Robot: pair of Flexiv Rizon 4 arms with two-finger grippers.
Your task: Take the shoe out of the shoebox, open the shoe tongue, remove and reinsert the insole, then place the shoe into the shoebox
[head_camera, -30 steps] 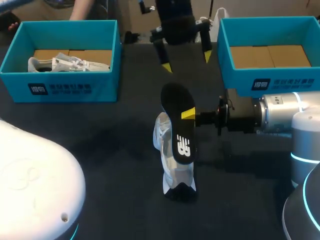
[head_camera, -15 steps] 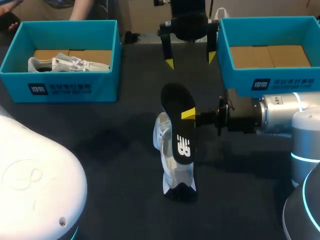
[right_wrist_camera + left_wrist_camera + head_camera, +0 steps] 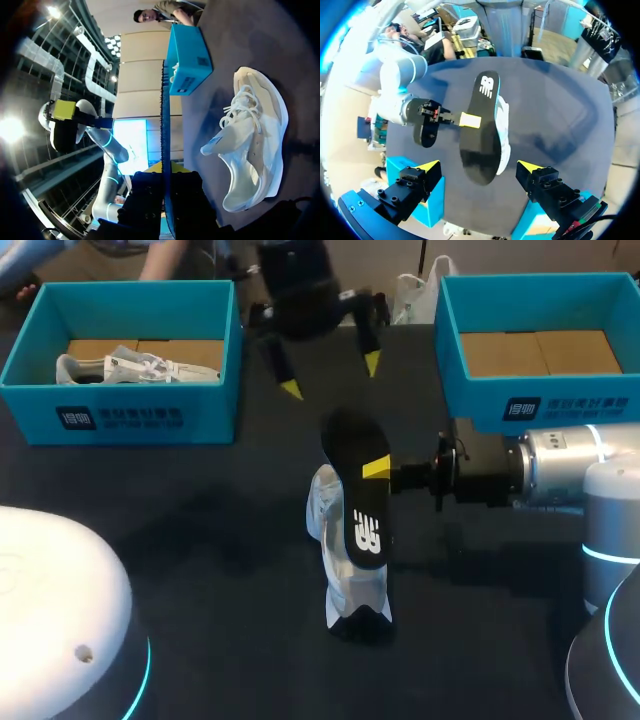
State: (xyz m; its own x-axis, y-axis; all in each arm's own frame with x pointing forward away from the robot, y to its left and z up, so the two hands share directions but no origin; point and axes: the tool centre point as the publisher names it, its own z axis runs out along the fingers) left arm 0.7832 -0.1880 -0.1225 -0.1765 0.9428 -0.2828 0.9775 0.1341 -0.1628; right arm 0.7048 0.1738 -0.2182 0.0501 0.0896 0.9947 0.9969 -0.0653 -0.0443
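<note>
My right jaws are closed tight on the flat black foam insole (image 3: 355, 480), pinching one long edge near its middle; one yellow tip (image 3: 376, 468) lies on the upper face. In the right wrist view the insole (image 3: 165, 125) shows edge-on, straight between the two fingers. My left jaws hang wide open above the far part of the dark bench (image 3: 200, 540), between the two boxes, holding and touching nothing.

The long axis of the insole runs from the far side to the near side of the bench, with its white logo at the nearer end. The white lace-up sports shoe (image 3: 322, 515) stands upright on the bench under the insole, along the same line, its dark end toward the near edge. I cannot tell whether the insole touches it.

The open blue cardboard shoebox (image 3: 130, 420) at far left holds a second white shoe (image 3: 140, 368). The other blue shoebox (image 3: 540, 400) is at far right. Both carry black print on the front wall.
</note>
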